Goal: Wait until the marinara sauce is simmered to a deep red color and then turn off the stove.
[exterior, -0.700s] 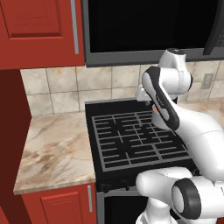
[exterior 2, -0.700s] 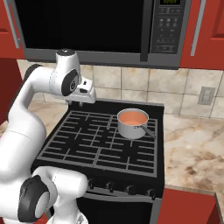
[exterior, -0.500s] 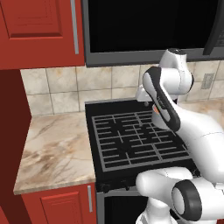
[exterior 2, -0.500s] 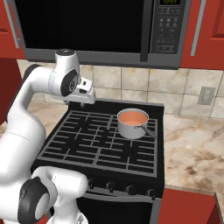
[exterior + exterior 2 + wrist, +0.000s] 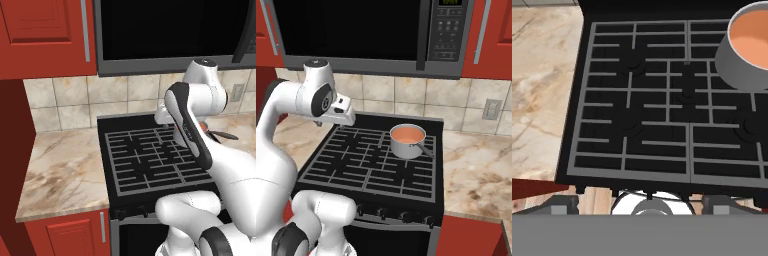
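Row of small dark knobs (image 5: 401, 216) along the stove's front edge, nearest the base. Stove (image 5: 346, 165), black, with grid grates, set between marble counter (image 5: 60, 170) on the left and marble counter (image 5: 476, 170) on the right. Gripper (image 5: 641, 202) held high above the grates toward the back left of the cooktop, pointing down at it, fingers spread wide apart, holding nothing, touching nothing. Small grey saucepan (image 5: 407, 142) standing upright on the back right burner, well apart from the gripper, handle pointing toward the front right. Marinara sauce (image 5: 407, 134) inside that saucepan, smooth, flat-surfaced, orange-red, filling it close to the rim; seen likewise at the upper right corner of the hand view (image 5: 754, 37). Beige tiled wall (image 5: 401, 92) behind the stove, with a wall outlet (image 5: 489, 109) on the right. Black microwave (image 5: 371, 30) mounted above the cooktop, control panel on its right. Red cabinets (image 5: 45, 35) flanking the microwave and below the counters.
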### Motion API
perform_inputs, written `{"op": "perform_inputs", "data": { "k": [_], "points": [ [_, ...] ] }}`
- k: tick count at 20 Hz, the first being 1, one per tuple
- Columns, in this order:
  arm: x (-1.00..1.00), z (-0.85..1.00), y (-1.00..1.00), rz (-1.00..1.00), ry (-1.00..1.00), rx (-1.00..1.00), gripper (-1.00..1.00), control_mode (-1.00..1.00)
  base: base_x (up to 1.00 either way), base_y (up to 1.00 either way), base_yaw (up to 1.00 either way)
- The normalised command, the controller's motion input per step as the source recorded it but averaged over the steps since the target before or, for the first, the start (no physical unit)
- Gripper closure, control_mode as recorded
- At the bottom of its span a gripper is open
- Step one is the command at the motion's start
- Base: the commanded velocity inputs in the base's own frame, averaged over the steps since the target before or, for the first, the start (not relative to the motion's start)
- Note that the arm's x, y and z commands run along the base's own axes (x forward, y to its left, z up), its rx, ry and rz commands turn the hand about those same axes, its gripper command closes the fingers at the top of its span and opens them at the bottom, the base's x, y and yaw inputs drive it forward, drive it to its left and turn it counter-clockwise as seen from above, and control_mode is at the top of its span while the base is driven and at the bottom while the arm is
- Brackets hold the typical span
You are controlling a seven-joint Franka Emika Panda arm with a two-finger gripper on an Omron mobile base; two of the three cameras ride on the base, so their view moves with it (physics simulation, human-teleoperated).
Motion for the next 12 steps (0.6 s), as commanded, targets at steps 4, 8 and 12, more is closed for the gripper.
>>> {"op": "perform_inputs", "data": {
  "k": [4, 8, 12],
  "points": [
    [-0.18, -0.08, 0.12, 0.0, 0.0, 0.0, -1.0, -1.0, 0.0, 0.0, 0.0],
    [-0.01, -0.05, -0.22, 0.0, 0.0, 0.0, -1.0, -1.0, 0.0, 0.0, 0.0],
    [0.0, -0.05, -0.37, 0.0, 0.0, 0.0, -1.0, -1.0, 0.0, 0.0, 0.0]
  ]
}}
